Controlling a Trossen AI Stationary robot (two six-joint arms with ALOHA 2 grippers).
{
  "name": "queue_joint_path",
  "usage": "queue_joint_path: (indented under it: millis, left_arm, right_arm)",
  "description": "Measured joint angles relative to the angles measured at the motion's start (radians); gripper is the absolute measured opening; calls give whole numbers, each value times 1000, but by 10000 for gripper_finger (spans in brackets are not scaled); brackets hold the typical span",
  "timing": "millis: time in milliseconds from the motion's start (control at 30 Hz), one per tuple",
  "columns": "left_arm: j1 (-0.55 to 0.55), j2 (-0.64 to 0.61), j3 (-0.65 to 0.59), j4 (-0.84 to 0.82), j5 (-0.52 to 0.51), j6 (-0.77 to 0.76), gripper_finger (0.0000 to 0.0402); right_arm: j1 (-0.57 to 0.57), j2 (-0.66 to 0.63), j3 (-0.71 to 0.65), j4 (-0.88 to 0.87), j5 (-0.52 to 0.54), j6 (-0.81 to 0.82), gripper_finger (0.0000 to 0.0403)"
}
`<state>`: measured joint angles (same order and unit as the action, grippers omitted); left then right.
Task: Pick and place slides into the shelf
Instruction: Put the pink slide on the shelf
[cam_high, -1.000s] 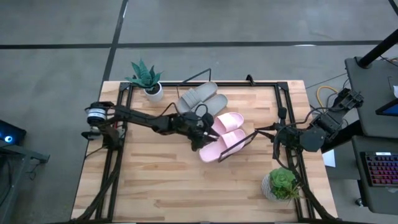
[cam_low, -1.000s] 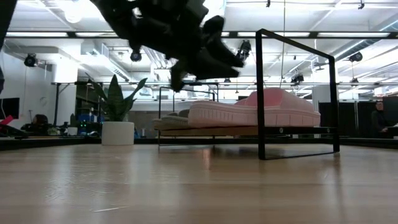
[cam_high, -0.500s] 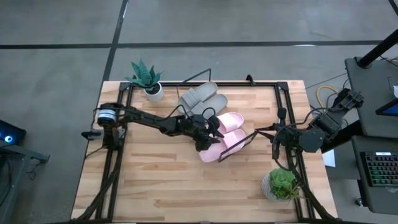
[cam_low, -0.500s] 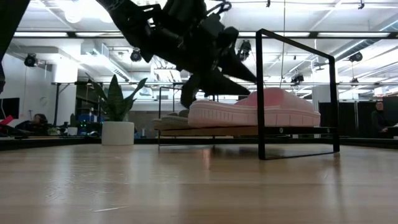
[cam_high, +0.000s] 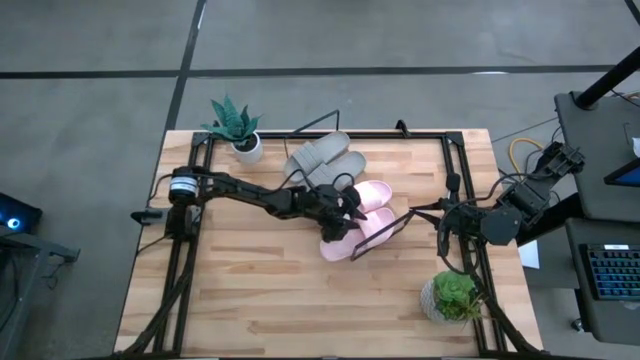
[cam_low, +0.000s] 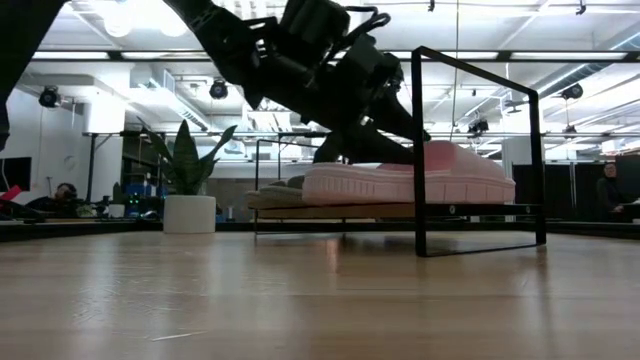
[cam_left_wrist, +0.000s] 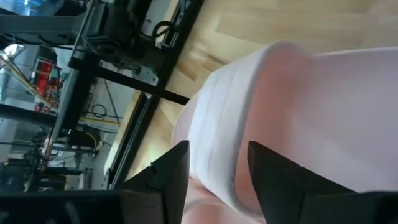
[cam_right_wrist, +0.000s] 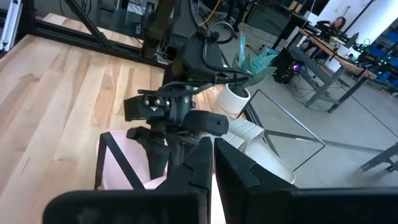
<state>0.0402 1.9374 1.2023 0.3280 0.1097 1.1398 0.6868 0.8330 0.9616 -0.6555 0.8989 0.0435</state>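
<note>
Two pale pink slides (cam_high: 368, 216) (cam_low: 420, 175) and two grey slides (cam_high: 320, 155) (cam_low: 275, 192) lie side by side on the shelf, a slanted wood board (cam_low: 340, 211) on a black wire frame (cam_low: 418, 150). My left gripper (cam_high: 347, 207) (cam_low: 375, 150) (cam_left_wrist: 217, 168) is open and low over the pink pair. Its fingers stand on either side of one pink slide's strap (cam_left_wrist: 236, 112). My right gripper (cam_high: 415, 210) (cam_right_wrist: 211, 168) is shut and waits off the shelf's right end, facing the left gripper. My left gripper comes slanting down from the table's left onto the strap (cam_left_wrist: 217, 124) of a pink slide, one finger (cam_left_wrist: 177, 165) on each side of its edge. I cannot tell whether the fingers touch the foam. The slide lies flat on the shelf board.
A potted plant (cam_high: 235, 125) (cam_low: 188, 170) stands at the table's far left corner and another (cam_high: 455, 295) at the near right. The shelf's upright wire frame (cam_high: 395, 228) rises close to the pink slides. Bare plank tabletop (cam_high: 250, 290) spreads toward the near edge.
My left gripper has moved toward the table's right and down, from above the shelf's middle onto the pink slides, staying open. The slides and the right arm have kept still.
</note>
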Motion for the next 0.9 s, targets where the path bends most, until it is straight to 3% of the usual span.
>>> queue_joint_path:
  millis: [233,533,900]
  left_arm:
    - [0,3,12,1,-16,4,130]
    - [0,31,12,11,-14,2,13]
    - [0,21,34,20,-34,-7,2]
  right_arm:
    - [0,0,-1,0,0,0,9]
    - [0,0,-1,-1,0,-1,9]
    - [0,0,-4,-2,0,-2,9]
